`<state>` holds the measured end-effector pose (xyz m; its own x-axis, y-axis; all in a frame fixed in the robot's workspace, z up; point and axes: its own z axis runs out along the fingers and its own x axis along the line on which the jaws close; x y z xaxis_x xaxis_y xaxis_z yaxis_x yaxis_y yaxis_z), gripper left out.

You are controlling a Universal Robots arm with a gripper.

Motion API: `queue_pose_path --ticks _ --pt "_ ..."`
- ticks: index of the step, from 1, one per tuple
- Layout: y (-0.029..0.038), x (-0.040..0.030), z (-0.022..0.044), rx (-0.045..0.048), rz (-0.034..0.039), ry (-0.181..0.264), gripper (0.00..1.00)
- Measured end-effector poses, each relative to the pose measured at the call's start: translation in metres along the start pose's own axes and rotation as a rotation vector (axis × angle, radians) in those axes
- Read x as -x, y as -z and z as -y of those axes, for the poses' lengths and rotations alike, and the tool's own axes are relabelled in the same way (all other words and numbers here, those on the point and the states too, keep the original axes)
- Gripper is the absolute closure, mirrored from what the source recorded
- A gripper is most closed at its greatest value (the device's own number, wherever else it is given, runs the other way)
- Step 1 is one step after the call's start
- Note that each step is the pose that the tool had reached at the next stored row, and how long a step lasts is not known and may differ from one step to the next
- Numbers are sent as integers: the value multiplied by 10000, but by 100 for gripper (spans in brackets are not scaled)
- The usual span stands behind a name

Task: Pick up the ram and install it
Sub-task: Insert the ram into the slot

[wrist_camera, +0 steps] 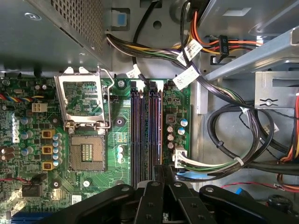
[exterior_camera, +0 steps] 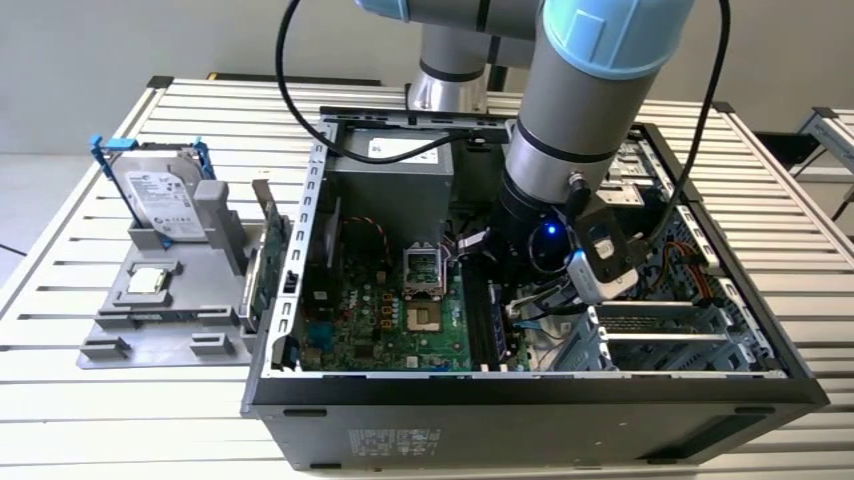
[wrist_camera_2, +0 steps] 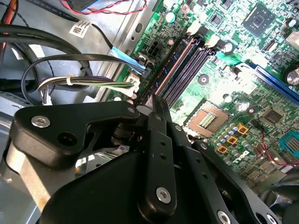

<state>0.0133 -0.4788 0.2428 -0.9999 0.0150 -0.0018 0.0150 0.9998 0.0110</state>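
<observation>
Your tool (wrist_camera: 161,179) sits low inside the case (exterior_camera: 534,385), its fingers closed together on the ram (wrist_camera_2: 163,77), which stands edge-on in one of the four slots (wrist_camera: 145,130) on the board (wrist_camera: 93,186). Both wrist views show those slots and one empty socket (wrist_camera: 86,156). Outside, you see one drive (exterior_camera: 160,195) and one card (exterior_camera: 271,245) on the counter (exterior_camera: 80,400).

A green motherboard (wrist_camera: 117,135) with dark slots (wrist_camera: 145,135) sits in a black case (exterior_camera: 534,400), beside a silver drive (exterior_camera: 167,200) in a blue frame (exterior_camera: 100,155) on a grey stand (exterior_camera: 147,320)
</observation>
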Motion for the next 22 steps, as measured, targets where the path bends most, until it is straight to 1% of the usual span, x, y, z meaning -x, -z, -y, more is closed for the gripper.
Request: queue_pose_path --ticks 4,9,12,22 --pt "0 0 0 0 -2 70 100" --pt "0 -4 0 0 -5 424 100" --pt "0 -8 0 1 -9 797 100" --pt "0 -13 -3 4 -27 2409 100"
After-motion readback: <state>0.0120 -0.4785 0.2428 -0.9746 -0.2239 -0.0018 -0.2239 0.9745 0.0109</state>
